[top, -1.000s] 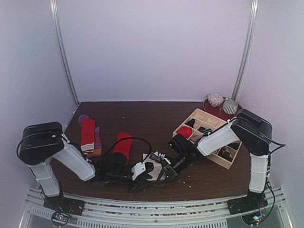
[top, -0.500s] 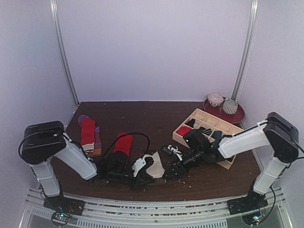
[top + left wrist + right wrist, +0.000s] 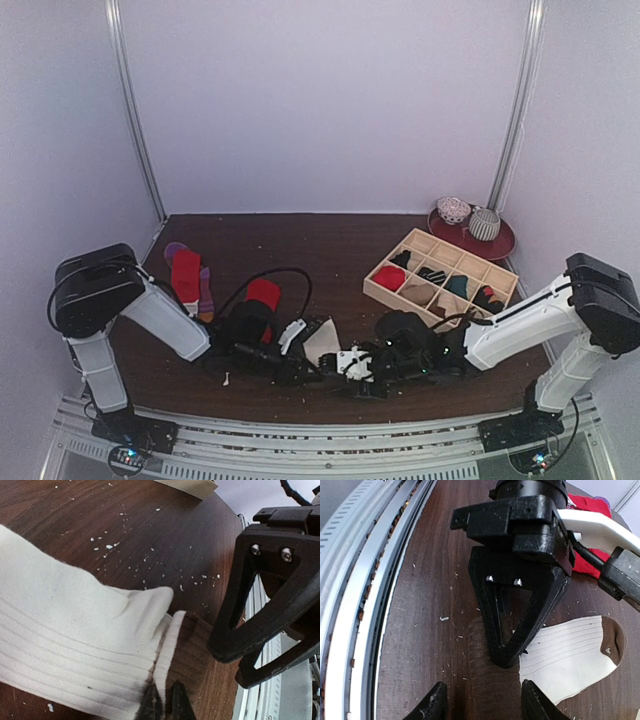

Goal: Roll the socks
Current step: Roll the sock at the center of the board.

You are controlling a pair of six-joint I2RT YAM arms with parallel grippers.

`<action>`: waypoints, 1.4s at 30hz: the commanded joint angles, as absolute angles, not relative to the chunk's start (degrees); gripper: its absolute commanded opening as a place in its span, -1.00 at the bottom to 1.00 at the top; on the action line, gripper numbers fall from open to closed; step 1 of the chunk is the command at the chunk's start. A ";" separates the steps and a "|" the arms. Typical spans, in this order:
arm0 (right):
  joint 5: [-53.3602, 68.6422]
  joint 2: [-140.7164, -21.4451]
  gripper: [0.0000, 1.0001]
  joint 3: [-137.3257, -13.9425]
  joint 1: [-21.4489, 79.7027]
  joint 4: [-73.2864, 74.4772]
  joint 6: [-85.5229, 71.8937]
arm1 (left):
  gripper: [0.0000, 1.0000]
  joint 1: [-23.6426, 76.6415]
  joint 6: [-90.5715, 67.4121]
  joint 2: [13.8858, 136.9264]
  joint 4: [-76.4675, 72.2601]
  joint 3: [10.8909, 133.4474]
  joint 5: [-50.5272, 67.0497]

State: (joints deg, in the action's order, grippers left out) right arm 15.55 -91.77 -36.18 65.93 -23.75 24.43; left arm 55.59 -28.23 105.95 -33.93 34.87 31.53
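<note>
A cream-beige sock (image 3: 322, 340) with a brown cuff and toe lies flat near the table's front centre. My left gripper (image 3: 165, 707) is shut on the edge of its brown cuff (image 3: 172, 645); the ribbed sock body (image 3: 75, 645) spreads to the left. My right gripper (image 3: 484, 705) is open, low over the table, its fingers straddling the brown cuff (image 3: 492, 680) right below the left gripper's tip (image 3: 506, 657). In the top view both grippers, left (image 3: 312, 362) and right (image 3: 340, 368), meet at the sock. A plain red sock (image 3: 262, 293) and a red sock on a purple-orange one (image 3: 186, 275) lie at the left.
A pale wooden grid tray (image 3: 385, 292) with rolled socks stands at the right. A dark red plate (image 3: 500, 243) with two patterned balls is at the back right. The metal rail (image 3: 365, 580) runs along the front edge. White lint specks dot the table.
My right arm has risen a little and turned at the front centre and now faces the left gripper at the sock's cuff. The left gripper and cream sock stayed about where they were.
</note>
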 commanded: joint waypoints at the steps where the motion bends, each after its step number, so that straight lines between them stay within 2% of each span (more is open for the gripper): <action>1: 9.56 -94.19 0.01 -38.41 66.54 -21.22 29.01 | -1.00 55.68 -28.45 109.81 -17.17 32.78 30.53; 8: 6.96 -98.05 -0.08 -38.74 66.85 -19.39 28.49 | -1.00 55.33 -27.51 110.98 -17.49 32.79 31.67; 13: 6.52 -99.77 -0.42 -39.81 66.95 -17.44 25.31 | -0.97 54.76 -26.42 110.99 -17.34 33.30 31.69; 15: 6.85 -100.37 -0.55 -40.93 66.88 -15.62 22.49 | -0.51 54.76 -25.34 109.72 -17.36 33.49 30.82; 17: 8.40 -101.36 -0.64 -42.13 66.37 -13.51 19.27 | -0.18 54.76 -23.70 106.64 -17.44 33.20 27.91; 18: 10.21 -101.62 -0.66 -42.39 65.92 -12.62 17.54 | 0.06 54.76 -22.55 104.73 -17.37 32.87 25.86; 19: 12.28 -101.85 -0.68 -42.44 65.42 -12.05 14.97 | 0.19 54.76 -21.20 102.27 -17.59 32.52 23.34; 22: 21.26 -102.58 -0.68 -42.99 62.63 -10.77 8.51 | 0.28 54.76 -16.79 95.08 -20.80 30.01 18.13; 26: 35.54 -107.16 -0.68 -47.55 57.75 -5.03 -1.21 | 0.76 55.53 -10.70 86.75 -31.47 24.85 16.81; 30: 45.27 -113.27 -0.67 -53.04 56.27 4.65 -4.08 | 0.78 59.69 -2.56 84.97 -38.69 23.05 12.31; 35: 53.41 -116.56 -0.67 -53.68 53.35 5.01 -8.86 | 0.75 60.38 0.61 90.29 -44.14 24.44 13.88; 42: 56.72 -117.86 -0.67 -52.56 50.78 4.31 -10.64 | 0.50 60.38 -0.30 98.65 -45.70 26.00 17.32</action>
State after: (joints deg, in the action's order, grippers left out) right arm 56.18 -113.93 -55.70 51.27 -5.43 -8.34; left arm 60.42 -1.45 96.25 -40.97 25.10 15.38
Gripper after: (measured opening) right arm 0.168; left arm 0.787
